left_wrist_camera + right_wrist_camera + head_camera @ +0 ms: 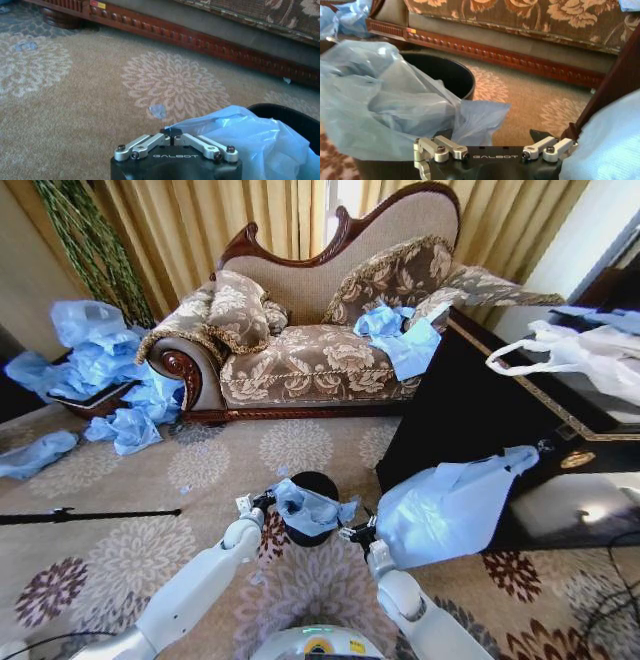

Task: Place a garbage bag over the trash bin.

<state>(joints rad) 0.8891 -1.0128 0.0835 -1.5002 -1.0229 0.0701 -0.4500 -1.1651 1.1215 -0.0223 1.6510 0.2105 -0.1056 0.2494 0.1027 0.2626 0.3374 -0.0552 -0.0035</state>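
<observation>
The black trash bin (312, 485) stands on the carpet just before me. A light-blue garbage bag (308, 510) is bunched in its mouth and spills over the near rim. My left gripper (262, 502) is at the bag's left edge; in the left wrist view the left gripper (172, 132) is shut, pinching the garbage bag (240, 138) beside the bin's rim (292, 114). My right gripper (356, 532) is at the bin's right side. In the right wrist view the right gripper (485, 140) stands open, with a flap of the garbage bag (385, 108) lying between its fingers in front of the trash bin (447, 71).
A puffed blue bag (450, 510) hangs off the black table (470, 410) right beside my right arm. A white loop-handled bag (570, 355) lies on that table. The sofa (320, 360) stands behind the bin, with more blue bags (100, 370) heaped at left.
</observation>
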